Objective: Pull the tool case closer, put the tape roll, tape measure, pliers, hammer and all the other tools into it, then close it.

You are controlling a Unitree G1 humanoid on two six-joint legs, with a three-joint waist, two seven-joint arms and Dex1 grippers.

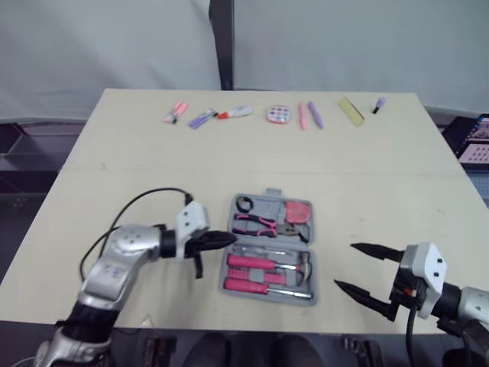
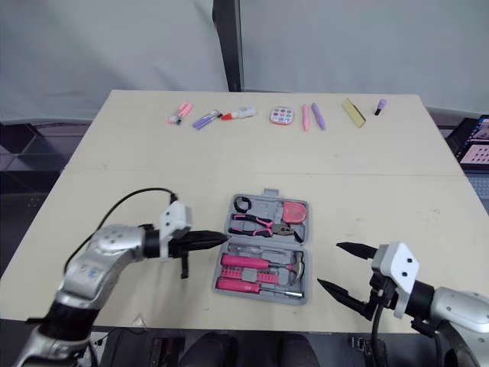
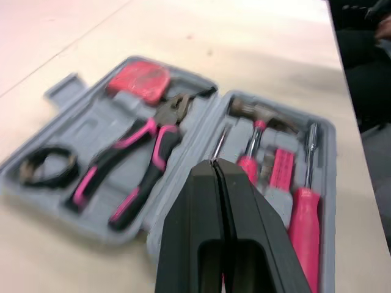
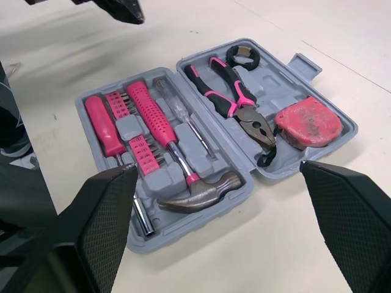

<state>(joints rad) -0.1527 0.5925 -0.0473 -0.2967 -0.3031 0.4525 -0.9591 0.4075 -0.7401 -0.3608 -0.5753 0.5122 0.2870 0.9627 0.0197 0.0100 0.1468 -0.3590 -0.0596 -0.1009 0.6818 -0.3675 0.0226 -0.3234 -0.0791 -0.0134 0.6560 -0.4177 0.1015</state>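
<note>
We are seeing tool case (image 1: pixel 262 205) lying open on counter (image 1: pixel 367 176), near front edge. Tape roll (image 1: pixel 244 203), tape measure (image 1: pixel 298 212), pliers (image 1: pixel 263 224), hammer (image 1: pixel 294 264) sitting in slots. Left tool (image 1: pixel 228 238) pinched shut, empty, beside case; right tool (image 1: pixel 344 265) gaping wide, empty. We are judging only closing left.

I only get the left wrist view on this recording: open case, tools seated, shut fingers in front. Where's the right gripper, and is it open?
Observer: The right gripper hangs open above the table, right of the tool case, not touching it.
Operator: Anything lying outside the case?
Observer: Only stationery along the table's far edge, such as a red-capped marker.
</note>
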